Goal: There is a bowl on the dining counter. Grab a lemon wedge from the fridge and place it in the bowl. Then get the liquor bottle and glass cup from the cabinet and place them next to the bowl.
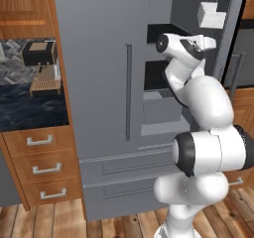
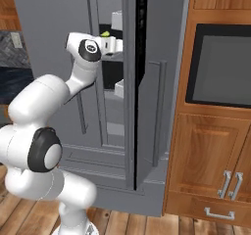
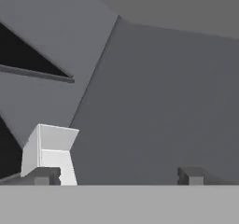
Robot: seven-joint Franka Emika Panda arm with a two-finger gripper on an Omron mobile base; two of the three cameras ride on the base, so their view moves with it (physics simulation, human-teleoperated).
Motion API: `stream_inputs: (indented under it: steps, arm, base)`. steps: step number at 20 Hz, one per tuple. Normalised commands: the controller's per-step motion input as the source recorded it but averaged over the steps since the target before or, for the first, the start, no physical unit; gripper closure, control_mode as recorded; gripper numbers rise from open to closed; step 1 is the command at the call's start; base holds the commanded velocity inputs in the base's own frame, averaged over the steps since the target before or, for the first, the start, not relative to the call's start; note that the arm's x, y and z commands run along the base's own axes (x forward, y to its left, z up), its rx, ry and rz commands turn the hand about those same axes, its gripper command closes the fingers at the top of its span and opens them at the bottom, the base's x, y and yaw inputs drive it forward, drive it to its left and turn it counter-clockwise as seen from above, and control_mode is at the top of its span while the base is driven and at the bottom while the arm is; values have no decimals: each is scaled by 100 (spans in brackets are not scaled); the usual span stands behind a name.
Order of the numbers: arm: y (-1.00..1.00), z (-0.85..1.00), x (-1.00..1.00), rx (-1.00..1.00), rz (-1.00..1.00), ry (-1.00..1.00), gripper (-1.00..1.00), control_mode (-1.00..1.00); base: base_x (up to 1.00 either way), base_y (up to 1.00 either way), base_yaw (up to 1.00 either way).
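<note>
With the tall grey double-door fridge [image 2: 49, 28] standing ajar on its right side, the white arm has its hand pushed into the gap, level with the upper shelves. The two-finger gripper [image 3: 116, 175] is spread wide and carries nothing; in the hand view its dark tips rise apart before a plain grey inner wall, with a white door bin [image 3: 49, 150] just beside one tip. In the right base view a small yellow-green thing [image 2: 104, 33], likely the lemon wedge, rests on a shelf beside the wrist, too small to give its long axis. Judging by that, the wedge lies to one side of the hand rather than straight ahead, so the wrist would need to turn toward it.
</note>
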Motion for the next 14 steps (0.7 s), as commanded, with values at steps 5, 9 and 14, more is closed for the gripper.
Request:
stream_inputs:
  steps: [5,9,14]
  arm:
    - [-96,0,-37,0,-18,0,-100,-100]
    - [-98,0,-28,0,-14,0,-100,-100]
    - [-81,0,-4,1,-8,0,-100,-100]
  base:
    - [0,0,0]
    - [0,0,0]
    - [0,0,0]
